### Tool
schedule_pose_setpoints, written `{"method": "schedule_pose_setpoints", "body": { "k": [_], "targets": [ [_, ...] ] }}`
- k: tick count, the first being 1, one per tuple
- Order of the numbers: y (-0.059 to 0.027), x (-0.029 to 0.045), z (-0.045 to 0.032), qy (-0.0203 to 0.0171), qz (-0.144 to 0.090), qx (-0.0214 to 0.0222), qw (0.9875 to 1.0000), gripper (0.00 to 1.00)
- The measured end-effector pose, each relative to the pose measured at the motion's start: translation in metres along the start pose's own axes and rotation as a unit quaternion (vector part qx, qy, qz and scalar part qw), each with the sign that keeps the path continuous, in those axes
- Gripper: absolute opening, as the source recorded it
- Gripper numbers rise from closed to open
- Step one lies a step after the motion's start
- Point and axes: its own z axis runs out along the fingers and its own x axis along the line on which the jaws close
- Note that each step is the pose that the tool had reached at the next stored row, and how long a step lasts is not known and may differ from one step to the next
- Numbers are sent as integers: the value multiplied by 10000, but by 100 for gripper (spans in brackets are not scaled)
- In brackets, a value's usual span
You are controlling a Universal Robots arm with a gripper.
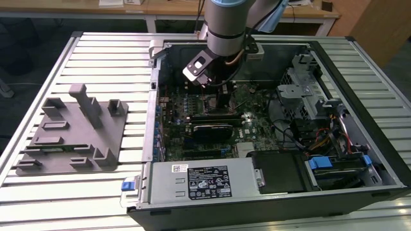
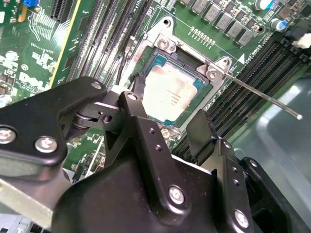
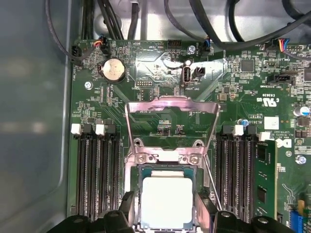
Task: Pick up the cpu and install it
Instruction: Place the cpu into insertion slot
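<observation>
Inside the open computer case, the cpu lies flat in the motherboard socket, load plate raised and unlatched, hand just above it, fingers spread, gripping nothing; seating appears done, latching not.

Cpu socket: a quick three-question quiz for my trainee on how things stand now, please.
1. True or false: the cpu lies in the motherboard socket.
2. The hinged load plate is: A closed over the cpu, B raised open, C lying on the table.
3. In the exterior view, on which side of the computer case does the grey holder sit?
Key: 1 true; 2 B; 3 the exterior view's left.
</observation>
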Motion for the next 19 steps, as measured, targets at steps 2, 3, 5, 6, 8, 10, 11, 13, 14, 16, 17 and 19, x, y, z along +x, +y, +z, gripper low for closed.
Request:
{"method": "schedule_pose_setpoints", "body": {
  "k": [2, 3, 5, 6, 8, 10, 11, 13, 14, 16, 17, 19],
  "targets": [
    [0, 0, -6, 1, 0, -1, 10000, 62],
    [0, 0, -6, 1, 0, -1, 10000, 62],
    [0, 0, -7, 2, 0, 0, 10000, 62],
    [0, 0, -7, 1, 0, 0, 10000, 62],
    [0, 0, -7, 2, 0, 0, 10000, 62],
    [0, 0, -7, 2, 0, 0, 10000, 62],
    [0, 0, -7, 3, 0, 0, 10000, 62],
    [0, 0, -7, 3, 0, 0, 10000, 62],
    [0, 0, -7, 3, 0, 0, 10000, 60],
    [0, 0, -7, 4, 0, 0, 10000, 54],
    [0, 0, -7, 4, 0, 0, 10000, 54],
    [0, 0, -7, 5, 0, 0, 10000, 42]
  ]
}}
